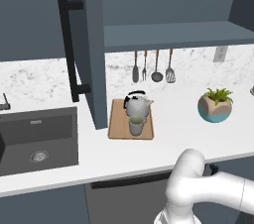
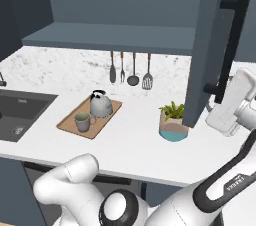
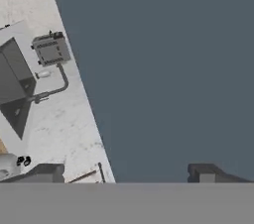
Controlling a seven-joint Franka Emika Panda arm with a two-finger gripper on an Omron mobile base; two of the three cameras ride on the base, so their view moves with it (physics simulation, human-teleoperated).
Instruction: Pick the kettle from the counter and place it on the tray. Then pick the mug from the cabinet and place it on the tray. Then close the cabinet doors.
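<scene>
In the left base view, the kettle [image 1: 137, 105] and the mug [image 1: 136, 125] both stand on the tray [image 1: 118, 124], the mug just in front of the kettle. The tray lies on the counter [image 1: 178, 134], just right of one open cabinet door [image 1: 94, 44] with its black bar handle [image 1: 69, 44]. There is one sink [image 1: 37, 139], one teal plant pot [image 1: 215, 106], and four utensils [image 1: 153, 67] hanging on the wall under the cabinet [image 1: 173, 32] shelf.

In the right base view, the same tray [image 2: 70, 117] carries the kettle [image 2: 100, 105] and the mug [image 2: 82, 122], with the handle of the mug pointing to the right. This view adds the second open cabinet door [image 2: 207, 45], seen edge-on beside the plant pot [image 2: 173, 122], and the white hand of the robot at the right edge, just beside the bar handle [image 2: 232, 40] of this door. The tray is well apart from the hand, on the far left.

In the hand view, the gripper [image 3: 126, 172] stands wide open and holds nothing; its two dark fingertips [image 3: 49, 172] point at a flat slate-blue door panel [image 3: 168, 69]. At the left, the counter [image 3: 64, 124] and the sink [image 3: 15, 84] are seen rolled, and a small part of the kettle [image 3: 7, 164] is at the lower left edge.
</scene>
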